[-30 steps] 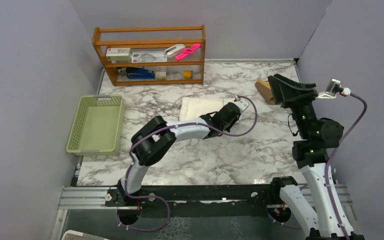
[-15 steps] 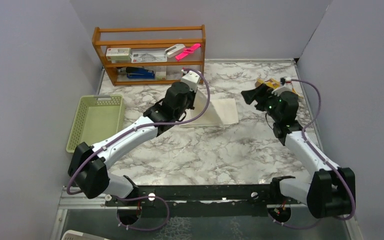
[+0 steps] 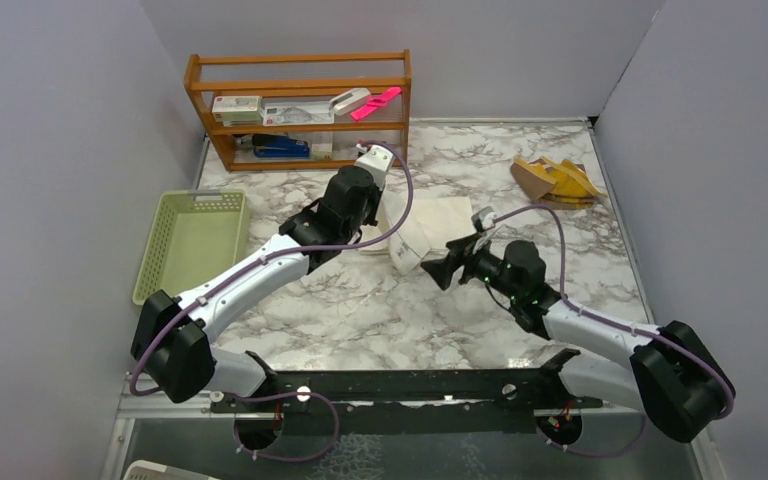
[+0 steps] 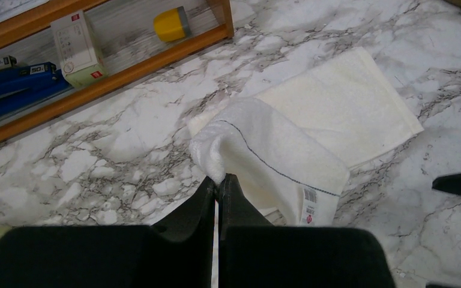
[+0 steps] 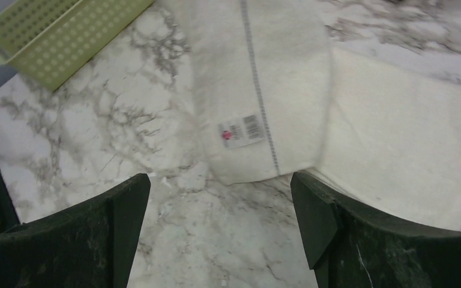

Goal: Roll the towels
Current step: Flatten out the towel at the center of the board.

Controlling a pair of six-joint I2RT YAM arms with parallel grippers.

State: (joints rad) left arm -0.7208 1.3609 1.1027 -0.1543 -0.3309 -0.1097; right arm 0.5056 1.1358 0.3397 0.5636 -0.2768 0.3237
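The left end effector, pinching a corner of the white towel, has folded it over; the right end effector, spread wide, has swung in close; rolling looks barely begun

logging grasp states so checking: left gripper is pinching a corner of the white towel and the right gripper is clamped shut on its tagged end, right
Not quite. The right gripper is open, its fingers spread wide at the tagged end and gripping nothing, as the right wrist view shows. The left gripper is indeed pinching a corner of the white towel.
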